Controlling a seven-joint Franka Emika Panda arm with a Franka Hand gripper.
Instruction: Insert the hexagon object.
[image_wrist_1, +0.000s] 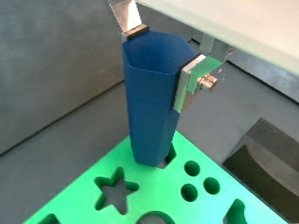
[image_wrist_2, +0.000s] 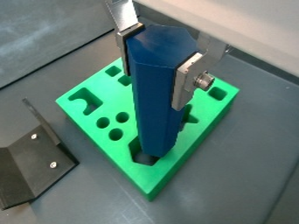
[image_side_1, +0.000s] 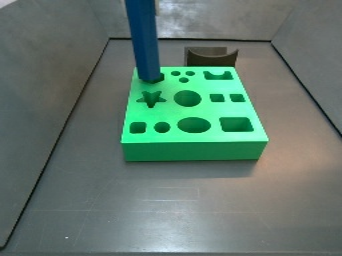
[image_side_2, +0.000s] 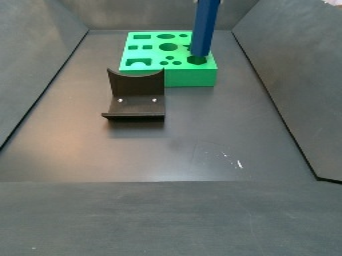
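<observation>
The hexagon object (image_wrist_1: 152, 105) is a tall blue prism bar standing upright, also visible in the other wrist view (image_wrist_2: 155, 105). Its lower end is just above a hole at a corner of the green block (image_wrist_1: 163, 188) (image_wrist_2: 216, 98). My gripper (image_wrist_1: 163, 59) (image_wrist_2: 158, 61) is shut on the bar's upper end, with one silver finger (image_wrist_2: 187, 83) flat against each side. In both side views the bar (image_side_1: 139, 40) (image_side_2: 207, 30) rises out of the frame. The gripper itself is out of view there.
The green block has several other shaped holes, among them a star (image_wrist_1: 114, 191) (image_side_1: 152, 98). The dark fixture (image_wrist_2: 30, 162) (image_side_2: 134, 95) (image_side_1: 210, 55) stands on the floor beside the block. Grey walls enclose the floor (image_side_2: 174, 140).
</observation>
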